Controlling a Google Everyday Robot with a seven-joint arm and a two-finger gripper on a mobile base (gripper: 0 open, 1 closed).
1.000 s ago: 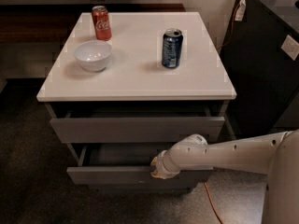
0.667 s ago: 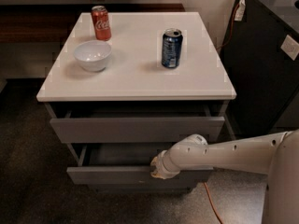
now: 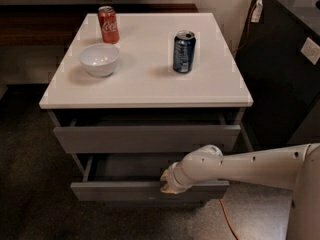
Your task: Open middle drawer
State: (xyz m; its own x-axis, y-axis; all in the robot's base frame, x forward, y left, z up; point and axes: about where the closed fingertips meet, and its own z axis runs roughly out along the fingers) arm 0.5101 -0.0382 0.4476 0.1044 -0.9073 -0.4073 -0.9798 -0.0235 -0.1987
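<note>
A white robot arm reaches from the right to the middle drawer, which stands pulled partway out beneath the table, below the slightly open top drawer. The pincer sits at the drawer front's upper edge; it is slightly open. The arm has shifted slightly in the last second, so the pull seems still under way.

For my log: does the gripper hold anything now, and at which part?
Cannot be told: the gripper meets the front panel's top edge on the pulled-out flat grey middle drawer.
</note>
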